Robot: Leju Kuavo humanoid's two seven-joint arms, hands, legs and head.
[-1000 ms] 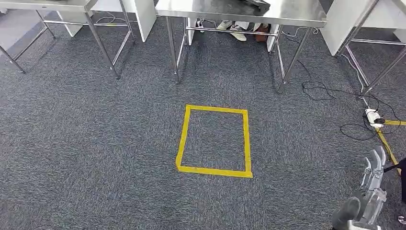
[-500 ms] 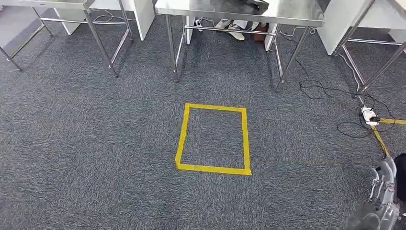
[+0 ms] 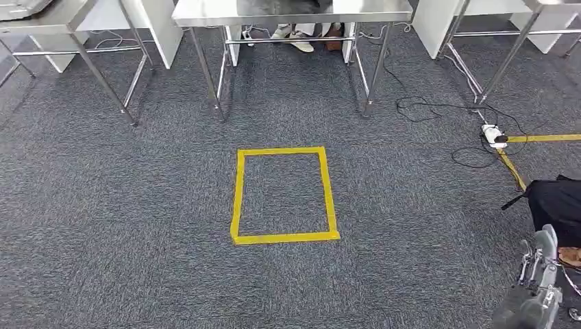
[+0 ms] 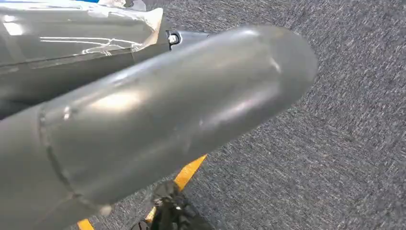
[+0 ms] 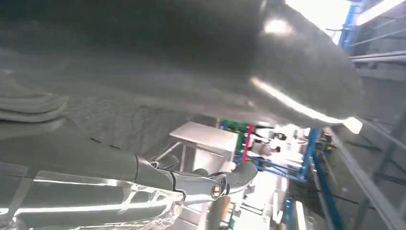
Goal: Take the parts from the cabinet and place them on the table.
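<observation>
My right hand (image 3: 538, 284) hangs low at the bottom right of the head view, over grey carpet, fingers stretched out and holding nothing. In the right wrist view its dark fingers (image 5: 191, 179) lie straight under the thick grey thumb, with a gap between them. The left hand (image 4: 158, 110) hangs over carpet in the left wrist view, its thumb large in front and its fingers (image 4: 86, 43) straight behind it, with nothing in its grasp. A steel table (image 3: 288, 10) stands ahead.
A yellow tape square (image 3: 236, 192) marks the carpet in front of me. More steel tables stand at the far left (image 3: 48, 17) and far right (image 3: 507, 62). Cables and a power strip (image 3: 493, 135) lie at the right, near a black bag (image 3: 558, 202). A person's shoes (image 3: 294, 33) are under the middle table.
The camera has moved: tables and tape square have slid left in the picture, and the black bag has come into view at the right. My right hand stays low at the bottom right.
</observation>
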